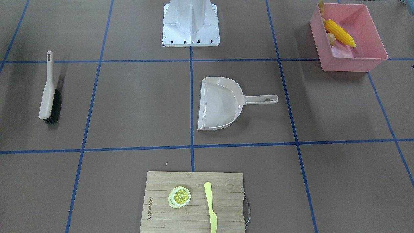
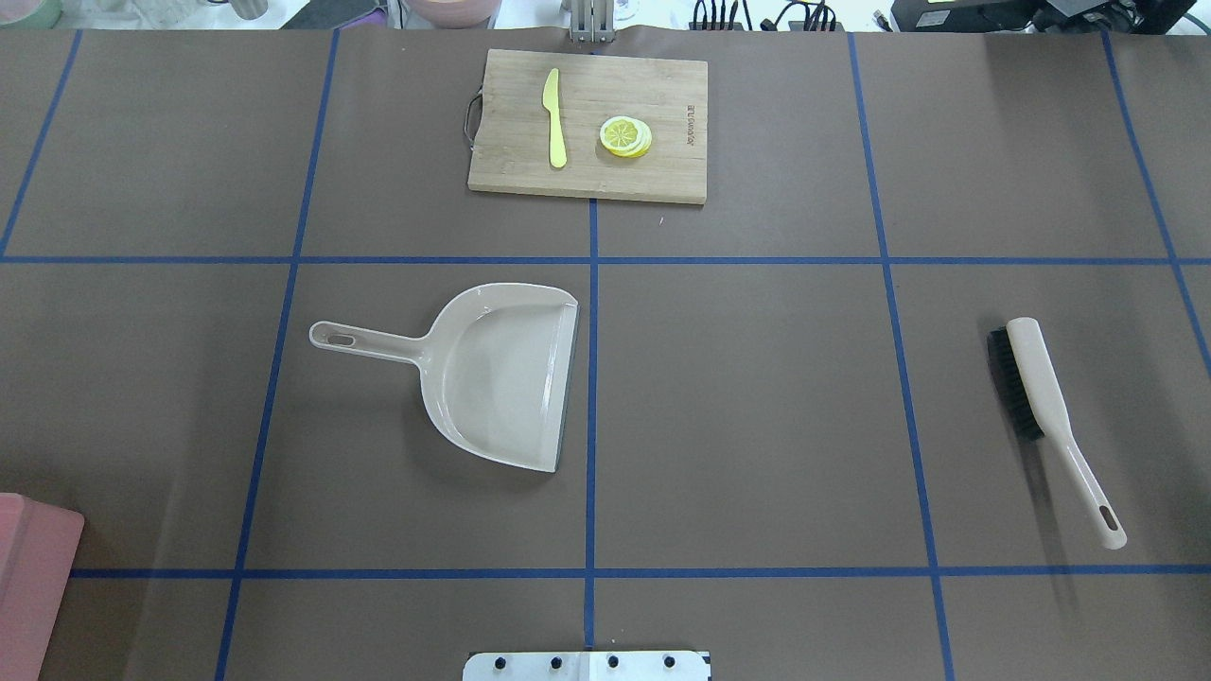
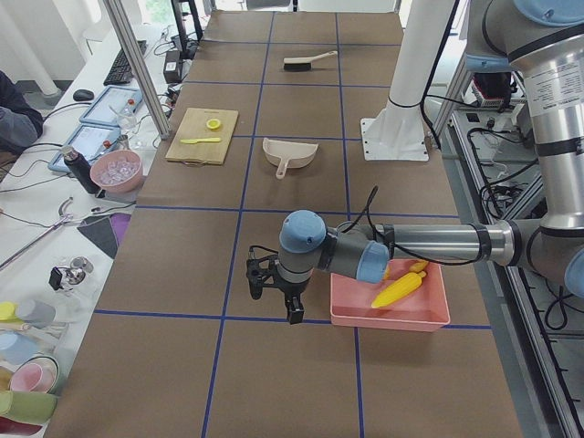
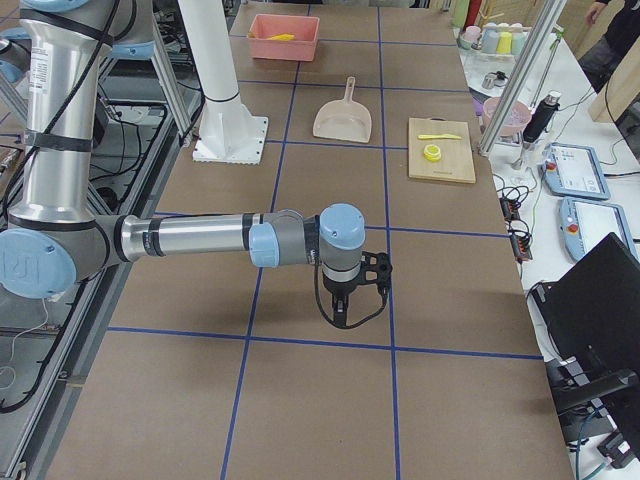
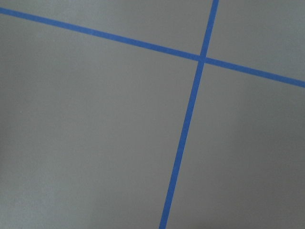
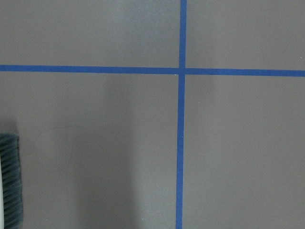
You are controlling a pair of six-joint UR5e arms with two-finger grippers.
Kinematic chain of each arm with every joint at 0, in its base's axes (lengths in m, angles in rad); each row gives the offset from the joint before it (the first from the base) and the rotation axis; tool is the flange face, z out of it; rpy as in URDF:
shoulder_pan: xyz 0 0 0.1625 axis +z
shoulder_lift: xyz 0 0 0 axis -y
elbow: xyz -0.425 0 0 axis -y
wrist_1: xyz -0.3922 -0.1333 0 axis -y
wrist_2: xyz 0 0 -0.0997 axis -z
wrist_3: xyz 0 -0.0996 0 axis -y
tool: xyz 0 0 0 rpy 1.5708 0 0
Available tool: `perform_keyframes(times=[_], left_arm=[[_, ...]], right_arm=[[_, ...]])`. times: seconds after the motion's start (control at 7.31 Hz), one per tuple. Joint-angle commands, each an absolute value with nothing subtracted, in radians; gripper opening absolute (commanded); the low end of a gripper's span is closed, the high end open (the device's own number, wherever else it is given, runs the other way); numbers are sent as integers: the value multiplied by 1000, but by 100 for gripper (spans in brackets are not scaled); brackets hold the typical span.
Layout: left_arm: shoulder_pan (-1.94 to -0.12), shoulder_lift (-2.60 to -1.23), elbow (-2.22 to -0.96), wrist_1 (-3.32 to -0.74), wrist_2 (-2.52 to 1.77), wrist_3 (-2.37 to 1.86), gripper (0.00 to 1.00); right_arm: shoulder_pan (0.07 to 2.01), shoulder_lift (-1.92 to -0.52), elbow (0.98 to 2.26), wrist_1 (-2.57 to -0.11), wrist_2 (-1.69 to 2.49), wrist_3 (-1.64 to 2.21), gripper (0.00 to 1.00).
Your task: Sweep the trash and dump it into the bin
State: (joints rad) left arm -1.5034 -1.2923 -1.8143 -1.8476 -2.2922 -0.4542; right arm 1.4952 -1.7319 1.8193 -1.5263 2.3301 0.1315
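corn cob (image 1: 340,33) lies in the pink bin (image 1: 354,63), just beside the left gripper (image 3: 294,310); it is open and empty, as is the right gripper.

Cutting board (image 2: 511,142) bears a burnt-in brand (image 2: 692,123), prob. unreadable.

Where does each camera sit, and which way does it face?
Front-facing: across the table, facing the base; dustpan central.
Overhead: behind the base, looking down; its edge shows.
Left: table's end; left arm by bin.
Right: opposite end; right arm nearest.
Left wrist: down at tape; no body.
Right wrist: down at tape, brush; no body.
Front-facing and overhead share the dustpan.
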Motion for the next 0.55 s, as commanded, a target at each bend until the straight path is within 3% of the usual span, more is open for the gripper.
perform_keyframes(times=[0.0, 0.41], left_arm=[[-1503, -1315, -1804, -1851, -2273, -454, 99], [-1503, -1345, -1782, -1850, -2281, -454, 99]], right_arm=[[1496, -1733, 1819, -1526, 2330, 130, 100], [1494, -1732, 1819, -1526, 2330, 130, 100]])
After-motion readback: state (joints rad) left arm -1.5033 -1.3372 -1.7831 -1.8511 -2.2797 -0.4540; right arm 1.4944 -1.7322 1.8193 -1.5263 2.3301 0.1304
